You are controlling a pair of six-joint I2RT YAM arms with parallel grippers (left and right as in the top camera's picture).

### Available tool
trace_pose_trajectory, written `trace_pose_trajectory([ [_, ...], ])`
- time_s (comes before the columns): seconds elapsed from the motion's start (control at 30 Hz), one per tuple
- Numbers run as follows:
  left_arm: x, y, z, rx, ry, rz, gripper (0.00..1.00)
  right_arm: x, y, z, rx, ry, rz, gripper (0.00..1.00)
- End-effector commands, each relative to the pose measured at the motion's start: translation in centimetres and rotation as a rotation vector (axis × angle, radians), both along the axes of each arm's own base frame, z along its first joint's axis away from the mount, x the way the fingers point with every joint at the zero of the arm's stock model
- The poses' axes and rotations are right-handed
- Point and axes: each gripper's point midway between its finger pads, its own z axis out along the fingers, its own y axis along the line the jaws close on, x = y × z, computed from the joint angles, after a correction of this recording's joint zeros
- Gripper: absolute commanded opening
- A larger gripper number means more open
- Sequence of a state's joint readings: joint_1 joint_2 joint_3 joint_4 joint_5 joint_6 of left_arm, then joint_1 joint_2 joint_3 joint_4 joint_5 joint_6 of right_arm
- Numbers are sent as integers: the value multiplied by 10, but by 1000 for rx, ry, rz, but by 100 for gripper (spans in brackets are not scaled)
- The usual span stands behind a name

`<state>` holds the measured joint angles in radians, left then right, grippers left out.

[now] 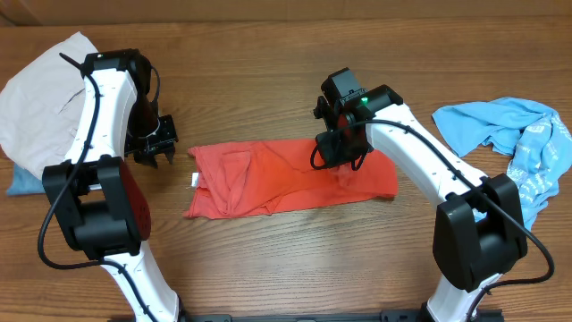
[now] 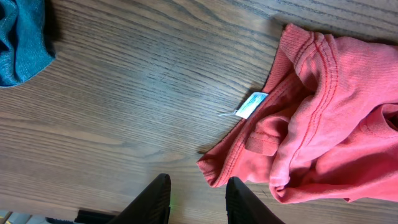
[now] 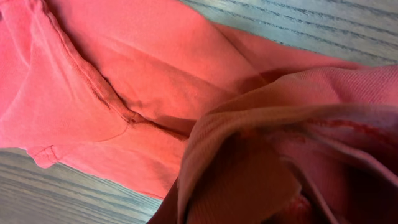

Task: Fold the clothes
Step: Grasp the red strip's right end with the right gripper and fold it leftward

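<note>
- The red-orange cotton T-shirt (image 1: 268, 183) lies in the middle of the brown wooden table (image 1: 268, 80), gathered into a long, rumpled band, with its small white neck tag (image 2: 252, 104) sticking out at the left end
- The right gripper (image 1: 341, 150) sits on the band's right part with its jaws closed; the right wrist view shows cloth bunched tight against it, so it looks pinched on a fold of the shirt
- The left gripper (image 2: 196, 202) hovers over bare wood just beside the collar end, fingers partly apart with nothing between them
- The shirt should handle as light, limp and not slippery: it will drape and drag rather than hold a shape, so a lift from one side alone would likely skew it
- The best holds look like the stitched hems and the ribbed collar, where the layers are thick; the corner near the tag suits the left gripper
- The crumpled light sky-blue printed shirt (image 1: 500, 130) lies at the table's right edge, well apart from the T-shirt
</note>
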<state>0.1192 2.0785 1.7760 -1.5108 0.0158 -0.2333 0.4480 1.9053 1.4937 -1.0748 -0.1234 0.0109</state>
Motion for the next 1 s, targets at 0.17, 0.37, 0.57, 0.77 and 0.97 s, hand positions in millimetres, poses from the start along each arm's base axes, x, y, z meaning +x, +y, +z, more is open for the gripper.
trace_pose_trajectory([
  [0.17,6,0,15,-6,-56,-3,33,-11,17,11,36,-20,111,6],
  [0.37,6,0,15,-6,-56,-3,33,-18,29,11,36,-24,167,11],
  [0.57,7,0,15,-6,-57,-3,33,-22,36,11,48,-24,193,34],
  [0.77,7,0,15,-6,-57,-6,33,-21,40,13,73,-32,232,41],
  [0.97,7,0,15,-6,-57,-6,34,-12,31,12,48,-56,209,45],
])
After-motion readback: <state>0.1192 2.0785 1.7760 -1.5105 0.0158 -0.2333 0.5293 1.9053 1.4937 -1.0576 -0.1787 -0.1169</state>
